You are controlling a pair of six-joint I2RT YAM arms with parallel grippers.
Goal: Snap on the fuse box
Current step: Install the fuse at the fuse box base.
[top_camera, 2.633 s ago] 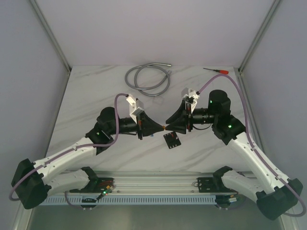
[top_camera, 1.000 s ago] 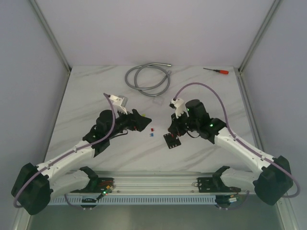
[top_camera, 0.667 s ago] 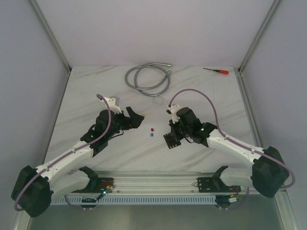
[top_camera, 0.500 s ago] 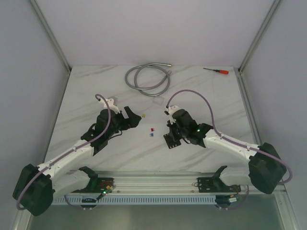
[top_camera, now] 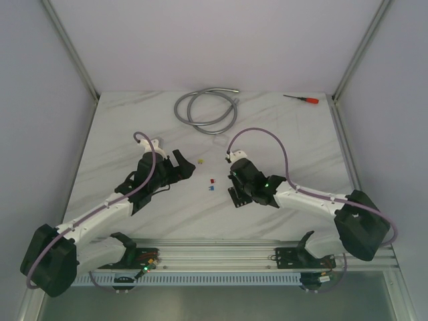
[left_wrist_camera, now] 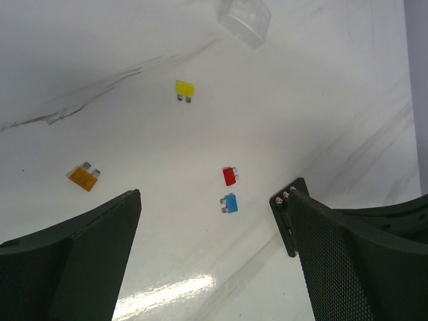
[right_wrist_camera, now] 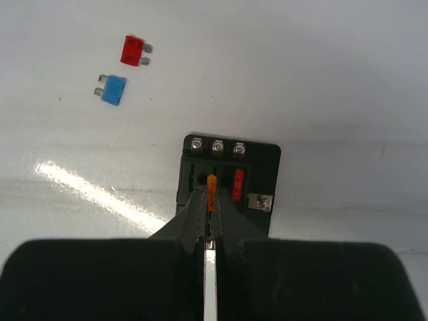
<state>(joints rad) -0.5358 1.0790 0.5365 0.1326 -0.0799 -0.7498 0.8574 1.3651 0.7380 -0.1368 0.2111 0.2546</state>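
Right jaws now around one orange fuse (right_wrist_camera: 212, 186) in one fuse box (right_wrist_camera: 265, 164)

small black squarish fuse box (right_wrist_camera: 262, 160), lying flat face up, three screws (right_wrist_camera: 217, 145) along one edge, red fuse (right_wrist_camera: 239, 185) slotted in

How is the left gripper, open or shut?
Open. The left gripper has its fingers wide apart; a red fuse and a blue fuse show between them.

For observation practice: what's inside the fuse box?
In the fuse box: a red fuse and an orange fuse pinched by the right gripper; its fingers hide the near part.
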